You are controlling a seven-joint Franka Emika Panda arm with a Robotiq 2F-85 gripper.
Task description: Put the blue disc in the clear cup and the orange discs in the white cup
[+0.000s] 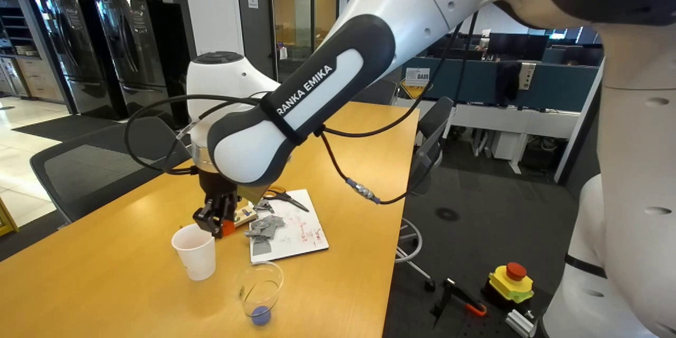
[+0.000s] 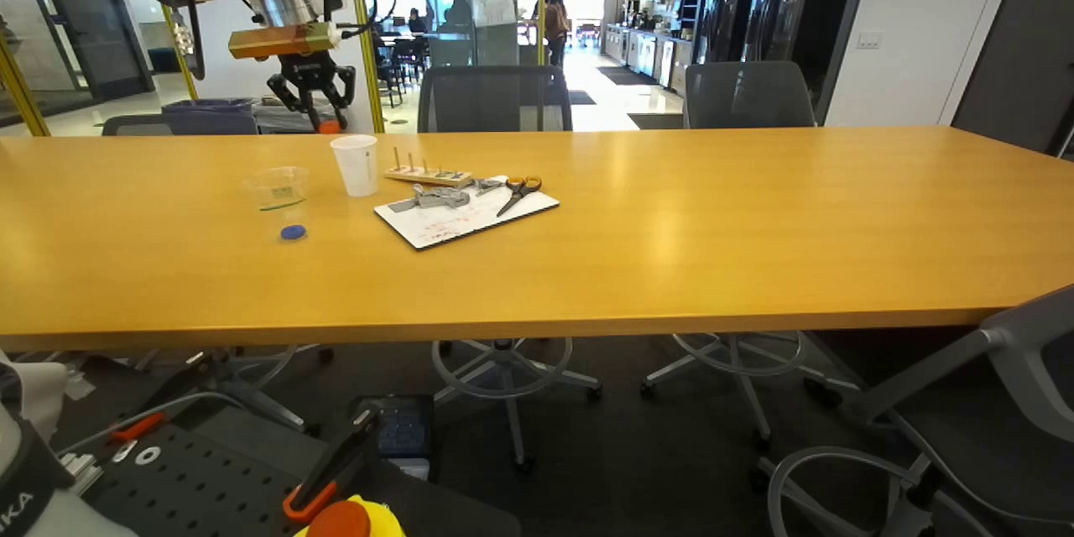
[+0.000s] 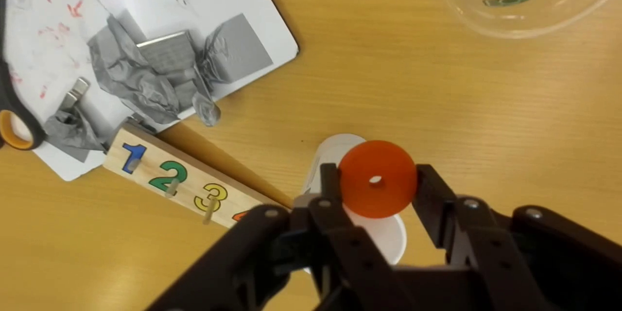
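Gripper (image 3: pixel 374 180) pinching an orange disc (image 3: pixel 378 201); white cup (image 1: pixel 196 257) below it, mouth looks off-centre, so early release may clip rim, drop outside. Blue disc (image 1: pixel 261 315) in clear cup (image 1: pixel 262 290), well apart from gripper.

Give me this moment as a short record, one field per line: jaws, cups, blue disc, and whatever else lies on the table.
Jaws: closed on an orange disc, close to the white cup but not inside it
Cups: both upright on the table
Blue disc: at the bottom of the clear cup
White cup contents: mostly hidden; cannot tell
Also on table: white board with scissors and crumpled grey pieces on it, at least partly; numbered peg rack beside it
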